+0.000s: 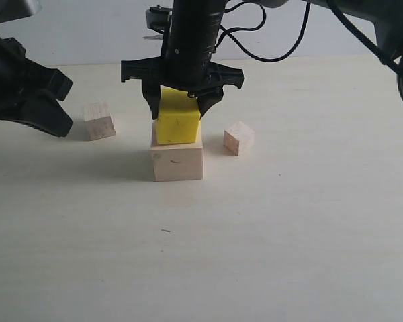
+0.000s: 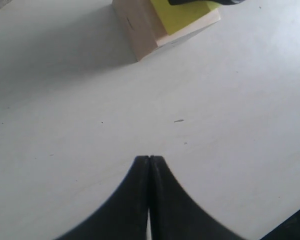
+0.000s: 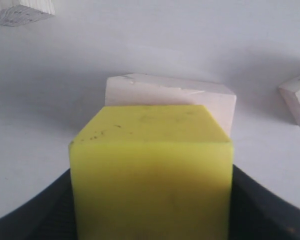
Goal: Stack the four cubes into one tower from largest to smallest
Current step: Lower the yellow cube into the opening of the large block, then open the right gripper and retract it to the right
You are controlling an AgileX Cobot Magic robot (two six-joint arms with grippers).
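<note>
**Op 1:** Right gripper (image 1: 181, 104) straddles the yellow cube (image 1: 178, 124), jaws closed on it and holding it. Left gripper (image 2: 150, 161) hangs off to the side, fingers pressed together, empty.

**Op 2:** How will the blocks handle?

**Op 1:** Rigid and light, I judge. Take each by two opposite flat faces, near the top. The large wooden cube (image 1: 178, 161) is pale and bare, and stands on the table (image 1: 289, 235) as the base. The yellow one is bright and smooth, perhaps slicker, and rests on it. The medium wooden cube (image 1: 99, 121) lies well left of the stack. The small wooden cube (image 1: 239, 138) sits near its right, turned askew.
</note>
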